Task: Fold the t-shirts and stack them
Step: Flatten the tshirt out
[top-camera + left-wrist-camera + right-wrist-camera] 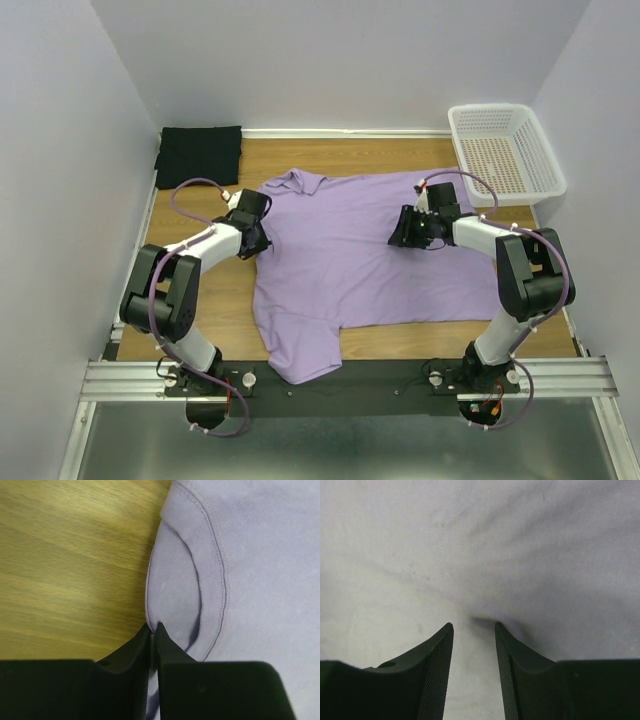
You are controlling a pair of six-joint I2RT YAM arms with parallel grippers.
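Top view: your lavender t-shirt (370,250) lies spread on the table (215,300), the black t-shirt (198,155) folded at the far left corner. Left wrist: your left pincer (154,630) is closed on the lavender stitched edge. Right wrist: your right pincer (474,627) stands open, tips pressing the cloth.

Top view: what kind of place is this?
Likely a robotics lab cell: white walls enclose a wooden table, and a left arm and right arm are bolted to a metal rail.

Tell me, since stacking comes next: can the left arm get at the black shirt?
Probably yes: bare table lies between it and the black shirt. But the left gripper is pinched on the lavender shirt's edge, so it must release first.
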